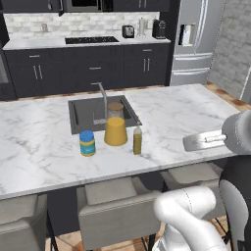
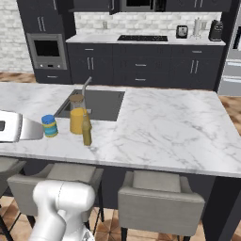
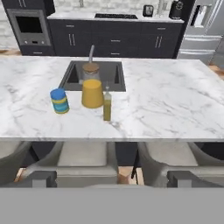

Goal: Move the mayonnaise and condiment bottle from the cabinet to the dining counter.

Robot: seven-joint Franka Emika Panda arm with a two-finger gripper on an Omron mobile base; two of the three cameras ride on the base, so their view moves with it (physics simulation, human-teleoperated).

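Note:
The mayonnaise (image 1: pixel 87 143) (image 2: pixel 49 126) (image 3: pixel 59 101), a squat yellow jar with a blue lid and blue band, stands upright on the dining counter (image 1: pixel 186 110) (image 2: pixel 164 122) (image 3: pixel 166 100). The condiment bottle (image 1: pixel 138 141) (image 2: pixel 87 132) (image 3: pixel 107 107), slim, olive-brown and narrow-necked, stands upright to its right, near the front edge. My gripper (image 3: pixel 111 178) is open and holds nothing. It is drawn back at the counter's near edge above the stools, well clear of both. Dark wall cabinets (image 2: pixel 89 4) are cropped at the far wall, so I cannot pick out the cabinet.
A yellow cup (image 1: pixel 116 131) (image 3: pixel 92 93) stands between jar and bottle. Behind it is a tan-lidded jar (image 1: pixel 116 109) at the edge of the dark sink (image 1: pixel 83 117), beside the faucet (image 1: pixel 103 98). Grey stools (image 1: pixel 110 206) (image 2: pixel 160 197) line the near side. The counter's right half is bare.

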